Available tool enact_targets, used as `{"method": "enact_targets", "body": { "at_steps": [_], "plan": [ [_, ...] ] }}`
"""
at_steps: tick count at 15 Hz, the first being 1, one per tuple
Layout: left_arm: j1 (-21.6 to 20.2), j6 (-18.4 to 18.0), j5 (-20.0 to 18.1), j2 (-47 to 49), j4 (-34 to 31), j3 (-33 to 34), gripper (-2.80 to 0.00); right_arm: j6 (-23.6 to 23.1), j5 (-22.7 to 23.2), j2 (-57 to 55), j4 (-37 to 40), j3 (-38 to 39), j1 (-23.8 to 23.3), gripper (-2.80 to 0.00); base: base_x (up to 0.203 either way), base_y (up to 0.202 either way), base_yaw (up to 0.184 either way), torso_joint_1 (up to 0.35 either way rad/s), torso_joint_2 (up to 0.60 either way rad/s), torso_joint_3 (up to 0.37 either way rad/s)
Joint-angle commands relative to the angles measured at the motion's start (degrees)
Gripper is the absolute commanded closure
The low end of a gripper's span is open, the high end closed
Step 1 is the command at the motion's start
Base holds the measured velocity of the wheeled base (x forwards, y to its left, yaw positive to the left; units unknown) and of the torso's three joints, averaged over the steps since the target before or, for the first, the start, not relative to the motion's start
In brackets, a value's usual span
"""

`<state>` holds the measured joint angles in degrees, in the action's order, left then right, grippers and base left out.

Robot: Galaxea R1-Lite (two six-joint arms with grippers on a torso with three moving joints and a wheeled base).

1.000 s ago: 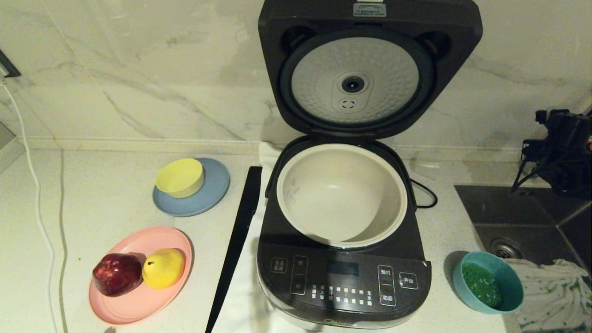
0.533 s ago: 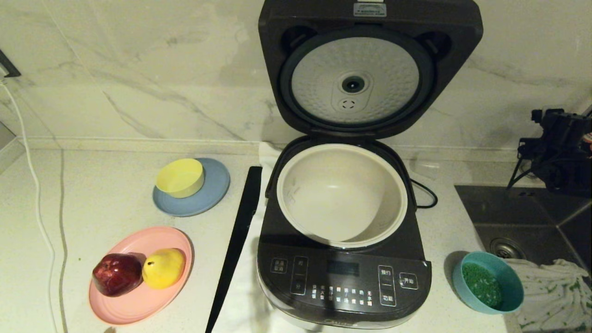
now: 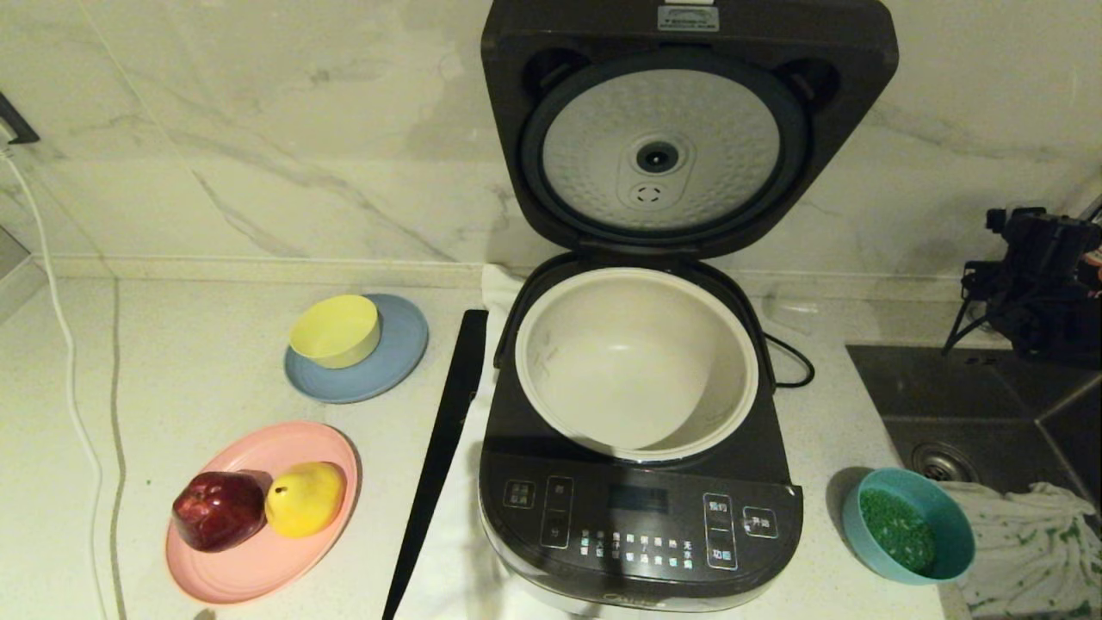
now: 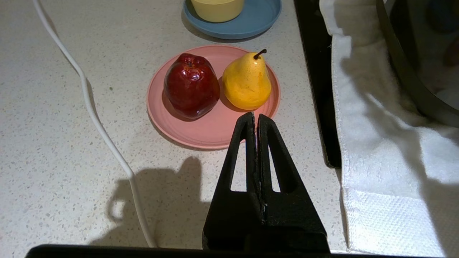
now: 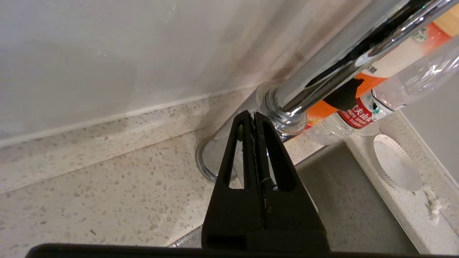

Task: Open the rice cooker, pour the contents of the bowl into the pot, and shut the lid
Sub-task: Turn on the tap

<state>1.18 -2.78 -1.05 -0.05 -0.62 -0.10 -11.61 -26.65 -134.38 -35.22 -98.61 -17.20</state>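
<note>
Right gripper (image 5: 254, 116), fingers pressed together, empty, near the tap, well apart from the bowl (image 3: 908, 525)

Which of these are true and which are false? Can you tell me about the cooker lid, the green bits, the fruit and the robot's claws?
1. The lid of the rice cooker stands open. True.
2. The green contents are already in the pot. False: they sit in the teal bowl; the pot is empty.
3. A red apple and a yellow pear share the pink plate. True.
4. The right gripper holds the bowl. False: it is shut on nothing, up by the tap at the sink.
5. The left gripper is wide open. False: it is shut, near the pink plate.
</note>
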Motion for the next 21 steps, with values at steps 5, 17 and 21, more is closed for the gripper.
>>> {"method": "enact_targets", "body": {
  "at_steps": [5, 17, 21],
  "plan": [
    [0.0, 0.0, 0.0, 0.0, 0.0, 0.0, 0.00, 0.0, -0.6, 0.6, -0.3, 2.1, -0.1, 0.00, 0.000, 0.000, 0.000, 0.000, 0.00, 0.000],
    [0.0, 0.0, 0.0, 0.0, 0.0, 0.0, 0.00, 0.2, -1.3, 4.2, -5.1, 11.6, -0.2, 0.00, 0.000, 0.000, 0.000, 0.000, 0.00, 0.000],
    [0.0, 0.0, 0.0, 0.0, 0.0, 0.0, 0.00, 0.0, -1.3, 3.4, -4.7, 8.1, -0.1, 0.00, 0.000, 0.000, 0.000, 0.000, 0.00, 0.000]
  ]
}}
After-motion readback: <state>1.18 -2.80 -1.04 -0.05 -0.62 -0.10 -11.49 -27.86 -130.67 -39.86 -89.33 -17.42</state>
